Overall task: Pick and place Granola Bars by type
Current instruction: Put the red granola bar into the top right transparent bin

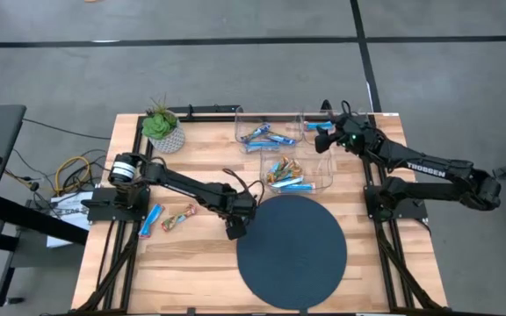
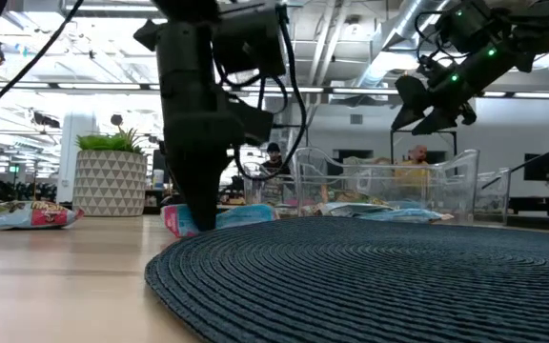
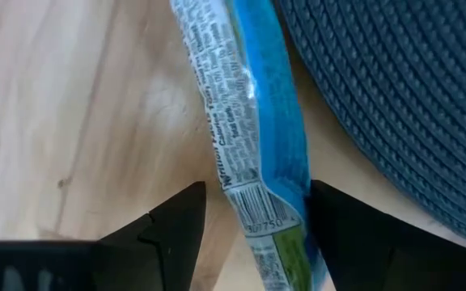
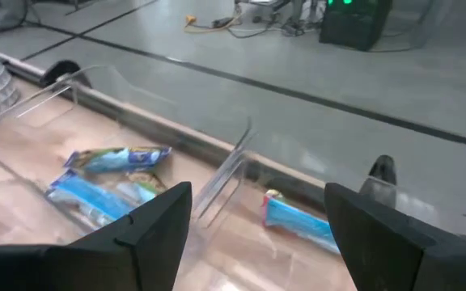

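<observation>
The left claw [image 3: 253, 212], fingers apart, straddles a shiny light-blue wrapped granola bar [image 3: 253, 129] lying on the wooden table [image 1: 191, 263] beside the round dark woven mat [image 1: 292, 250], its long axis crossing the gap. The right claw [image 4: 257, 214] hangs open over the far clear bins [image 1: 297, 145].

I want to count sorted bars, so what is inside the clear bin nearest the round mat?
The clear bin next to the dark mat holds several bars, brown-gold and light blue, piled together. They overlap, so an exact count, or any bar lying underneath, cannot be seen.
</observation>
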You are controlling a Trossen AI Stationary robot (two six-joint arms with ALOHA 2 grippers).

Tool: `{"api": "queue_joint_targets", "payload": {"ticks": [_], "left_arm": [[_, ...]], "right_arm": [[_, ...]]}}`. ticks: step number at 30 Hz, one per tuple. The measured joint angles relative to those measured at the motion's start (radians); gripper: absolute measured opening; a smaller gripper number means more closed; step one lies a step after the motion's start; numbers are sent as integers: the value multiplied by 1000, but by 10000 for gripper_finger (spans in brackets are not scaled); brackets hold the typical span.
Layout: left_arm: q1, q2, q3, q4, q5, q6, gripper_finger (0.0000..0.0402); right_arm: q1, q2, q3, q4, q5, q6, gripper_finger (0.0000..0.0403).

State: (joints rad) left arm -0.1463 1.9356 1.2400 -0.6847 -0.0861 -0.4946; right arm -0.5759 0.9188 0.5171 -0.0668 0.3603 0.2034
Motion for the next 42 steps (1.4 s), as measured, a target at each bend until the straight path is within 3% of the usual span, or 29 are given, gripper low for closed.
{"api": "queue_joint_targets", "payload": {"ticks": [5,16,20,25,32,36,42], "left_arm": [[0,0,0,-1,-5,3,183],[0,-47,0,-16,-112,36,13],[0,-97,0,-20,-190,18,17],[-1,-198,-1,11,-345,0,10],[8,-346,0,326,-563,160,10],[36,-372,0,498,-527,279,7],[77,-367,0,679,-330,355,7]], "right_arm": [[34,-5,0,-2,0,0,276],[146,-49,0,53,-24,-18,276],[179,-107,0,59,-57,2,276],[220,-152,0,62,-186,83,276],[306,-125,0,160,-280,138,276],[363,-85,0,286,-330,149,276],[435,-8,0,452,-363,149,276]]}}
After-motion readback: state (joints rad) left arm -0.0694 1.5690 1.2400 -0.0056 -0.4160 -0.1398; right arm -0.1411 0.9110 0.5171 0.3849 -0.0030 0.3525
